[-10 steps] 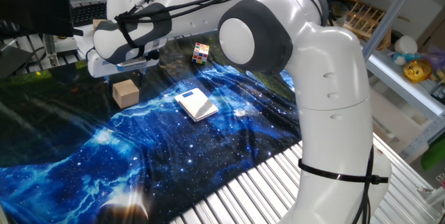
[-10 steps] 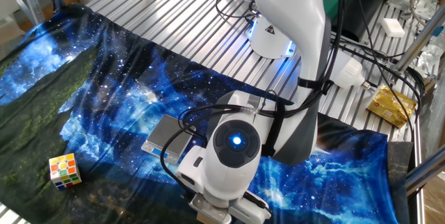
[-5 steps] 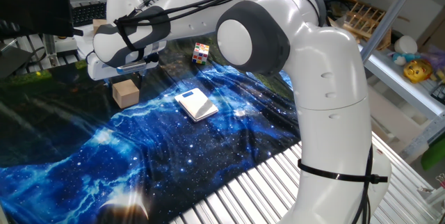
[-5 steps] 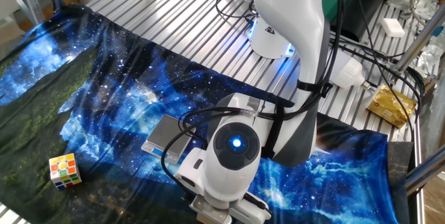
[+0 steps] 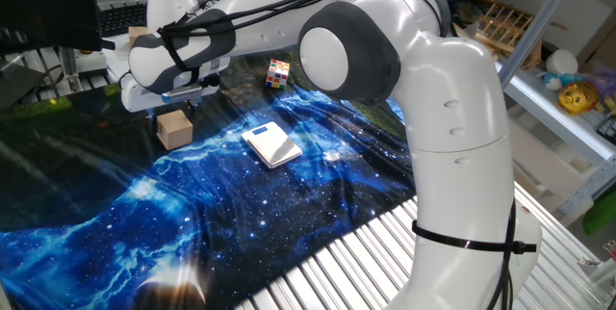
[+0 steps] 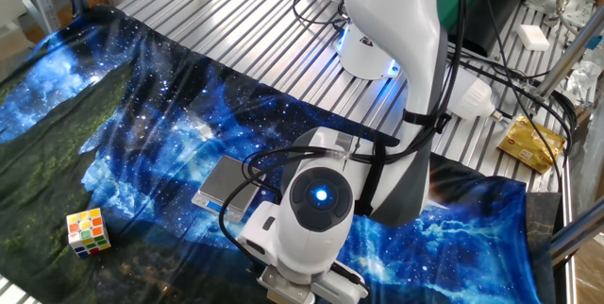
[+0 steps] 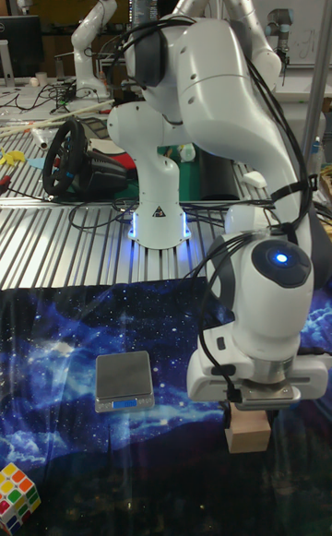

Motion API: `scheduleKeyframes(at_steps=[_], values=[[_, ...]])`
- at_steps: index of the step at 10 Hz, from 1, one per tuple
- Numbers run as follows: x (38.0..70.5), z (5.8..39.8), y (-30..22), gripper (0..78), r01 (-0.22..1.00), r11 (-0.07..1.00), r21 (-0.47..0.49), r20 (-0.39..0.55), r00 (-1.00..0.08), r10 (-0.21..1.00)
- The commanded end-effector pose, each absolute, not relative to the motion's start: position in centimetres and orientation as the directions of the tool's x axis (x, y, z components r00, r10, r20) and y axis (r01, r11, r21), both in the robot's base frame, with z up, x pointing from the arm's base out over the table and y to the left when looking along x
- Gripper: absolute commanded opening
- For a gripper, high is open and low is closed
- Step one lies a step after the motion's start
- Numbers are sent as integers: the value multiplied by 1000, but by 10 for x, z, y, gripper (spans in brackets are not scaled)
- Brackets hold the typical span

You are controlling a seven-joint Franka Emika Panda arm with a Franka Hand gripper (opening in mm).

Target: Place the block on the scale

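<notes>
The block (image 5: 174, 129), a plain tan wooden cube, rests on the blue galaxy cloth at the left. My gripper (image 5: 177, 108) hangs straight over it, and its dark fingers stand about a block's width apart at the cube's top edges, so it looks open. In the tall fixed view the block (image 7: 247, 431) pokes out under the gripper (image 7: 249, 407). The scale (image 5: 270, 143), a flat white square slab, lies bare to the right of the block; the scale (image 7: 124, 379) is also in the tall view. In the other fixed view the arm covers the block and part of the scale (image 6: 225, 181).
A multicoloured puzzle cube (image 5: 278, 73) sits behind the scale near the cloth's far edge, also in the other views (image 6: 87, 231) (image 7: 18, 494). My own arm and base (image 5: 452, 137) fill the right side. Ribbed metal tabletop (image 6: 236, 21) surrounds the cloth.
The arm has edged very slightly down above the block. The block and the scale have not moved.
</notes>
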State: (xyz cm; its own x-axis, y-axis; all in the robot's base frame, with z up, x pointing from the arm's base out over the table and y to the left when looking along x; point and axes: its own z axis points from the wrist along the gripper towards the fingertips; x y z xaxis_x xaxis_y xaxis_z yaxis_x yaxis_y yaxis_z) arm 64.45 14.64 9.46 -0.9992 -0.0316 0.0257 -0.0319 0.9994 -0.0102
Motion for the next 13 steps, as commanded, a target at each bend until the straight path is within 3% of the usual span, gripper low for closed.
scheduleKeyframes(at_steps=[1, 7, 8, 13], values=[[645, 94, 147, 12, -42, 999, -10, 24, -999, -42], [645, 94, 147, 12, -42, 999, -10, 24, -999, -42], [641, 117, 143, 12, -14, 1000, -14, 30, -999, -14], [636, 137, 136, 12, 2, 999, -32, 35, -999, 3]])
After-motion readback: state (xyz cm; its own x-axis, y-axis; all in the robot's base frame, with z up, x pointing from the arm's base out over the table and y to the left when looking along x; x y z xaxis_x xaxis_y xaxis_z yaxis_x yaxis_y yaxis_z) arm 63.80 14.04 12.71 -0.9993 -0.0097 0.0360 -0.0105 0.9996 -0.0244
